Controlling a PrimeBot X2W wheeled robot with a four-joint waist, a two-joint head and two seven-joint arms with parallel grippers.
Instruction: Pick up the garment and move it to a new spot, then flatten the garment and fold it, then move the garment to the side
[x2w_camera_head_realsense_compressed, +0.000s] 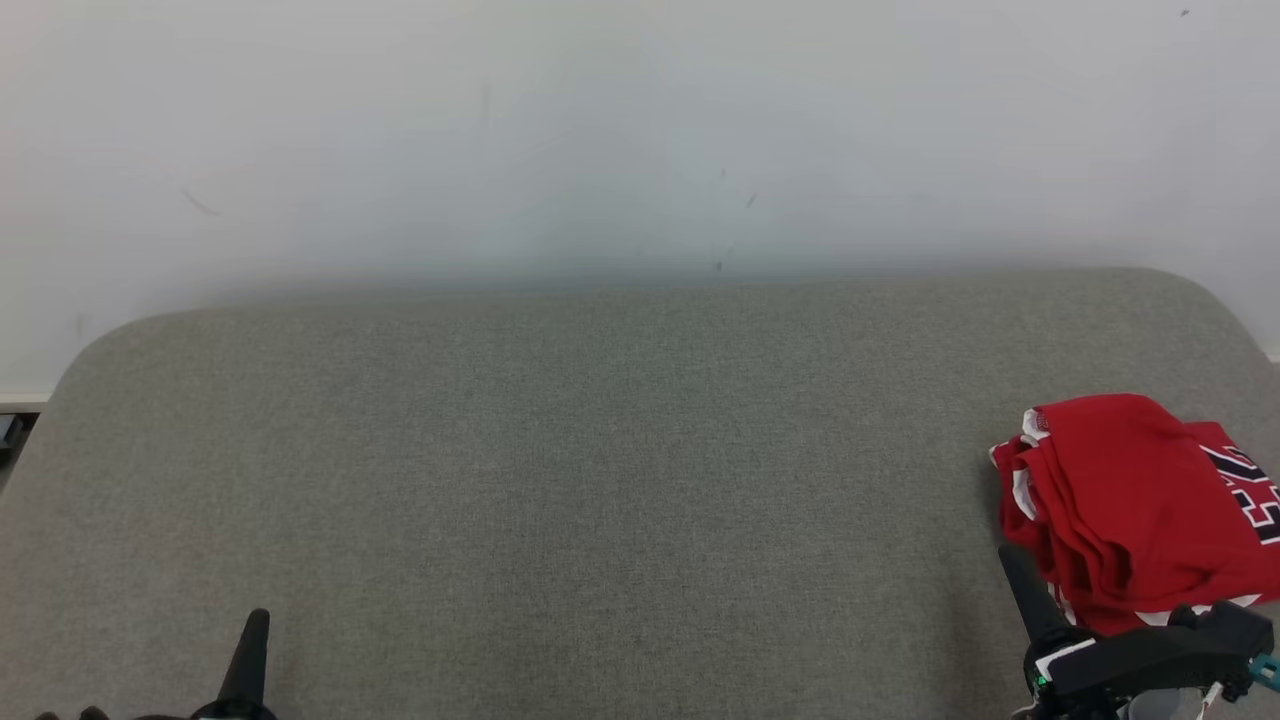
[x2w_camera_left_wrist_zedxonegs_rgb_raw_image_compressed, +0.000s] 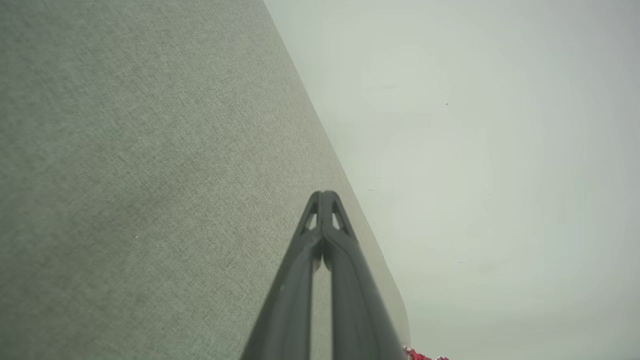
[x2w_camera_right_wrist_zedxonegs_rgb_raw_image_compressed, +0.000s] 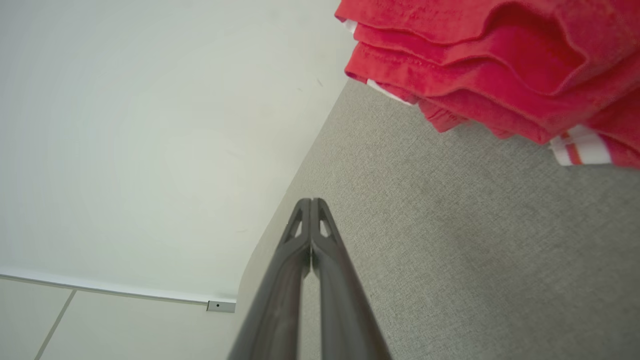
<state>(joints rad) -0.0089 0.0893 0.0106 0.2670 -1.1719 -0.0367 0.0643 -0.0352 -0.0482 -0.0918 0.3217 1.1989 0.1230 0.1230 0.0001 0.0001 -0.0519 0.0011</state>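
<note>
Garment: red garment (x2w_camera_head_realsense_compressed: 1130, 510), folded in layers, at the tabletop's (x2w_camera_head_realsense_compressed: 600, 450) right edge.
Left fingers (x2w_camera_left_wrist_zedxonegs_rgb_raw_image_compressed: 323, 196): pressed together, empty, over the tabletop's near left.
Right fingers (x2w_camera_right_wrist_zedxonegs_rgb_raw_image_compressed: 311, 202): pressed together, empty, at its near right.
Progress: folding and the move aside look done.

Soft, even light falls from overhead, bright without being harsh, with no glare anywhere. In the head view the grey bench (x2w_camera_head_realsense_compressed: 600, 450) is sharp enough to show its weave, and a dim, diffuse band of shadow lies on the white wall (x2w_camera_head_realsense_compressed: 640, 130) just above the bench's far edge. The red garment (x2w_camera_head_realsense_compressed: 1130, 500) is strongly saturated, and the shade between its folds and beneath its overhang is faint. Both wrist views look flatter and slightly hazy, darkening toward the corners. The left gripper (x2w_camera_left_wrist_zedxonegs_rgb_raw_image_compressed: 324, 194) and right gripper (x2w_camera_right_wrist_zedxonegs_rgb_raw_image_compressed: 311, 201) blur toward the bottom edge, close to the lens. The bench's edge bows a little in the left wrist view.
</note>
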